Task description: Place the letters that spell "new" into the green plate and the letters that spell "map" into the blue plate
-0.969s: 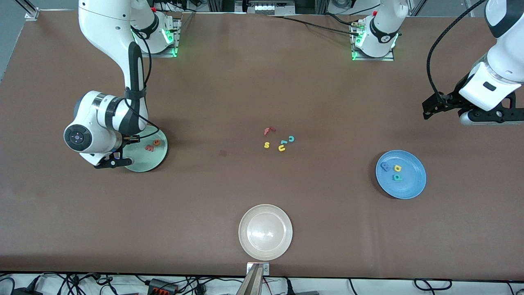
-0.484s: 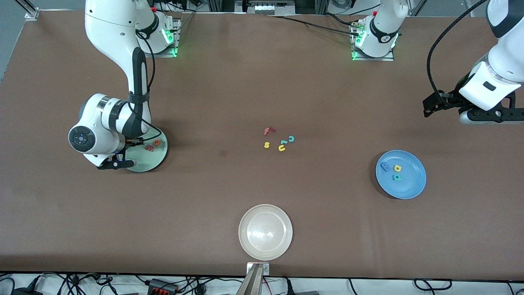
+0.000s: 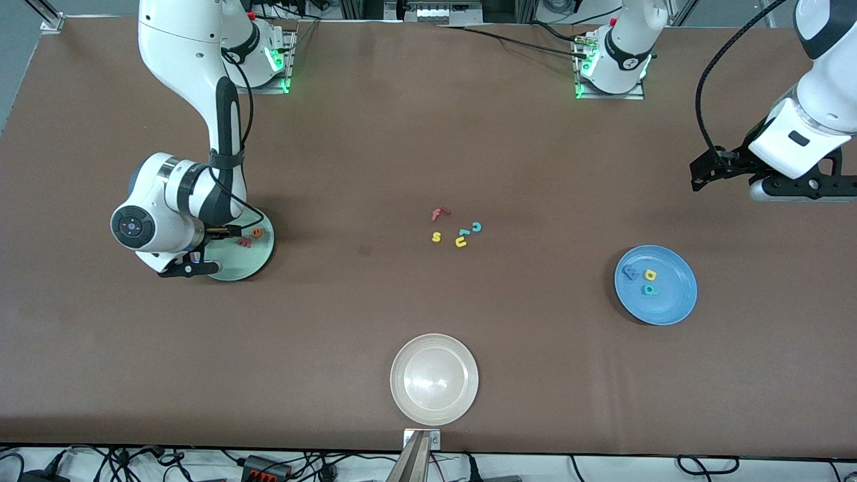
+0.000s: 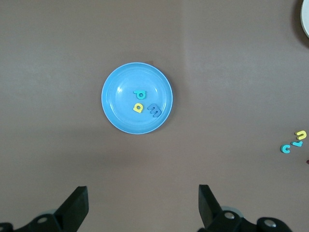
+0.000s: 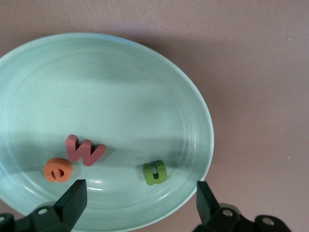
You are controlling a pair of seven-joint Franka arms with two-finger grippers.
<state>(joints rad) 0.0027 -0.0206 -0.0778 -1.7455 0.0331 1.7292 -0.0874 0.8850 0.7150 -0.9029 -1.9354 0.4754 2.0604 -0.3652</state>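
Since a second ago I see the right gripper [image 5: 137,200] has spread its fingers and let the dark green foam n [image 5: 154,172] drop; it now lies in the round pale mint-green plate [image 3: 258,262], at about three o'clock from the salmon-red w [image 5: 84,151] and orange e [image 5: 58,170] in the wrist view. The left gripper [image 4: 143,207] waits, fingers apart, over bare table near the round bright blue plate [image 3: 673,304], which holds the blue m [image 3: 630,272], yellow a [image 3: 650,274] and teal p [image 3: 649,290].

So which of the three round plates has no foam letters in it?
The beige-white round plate, nearest the front camera, holds nothing. The mint-green plate and the bright blue plate each hold three letters.
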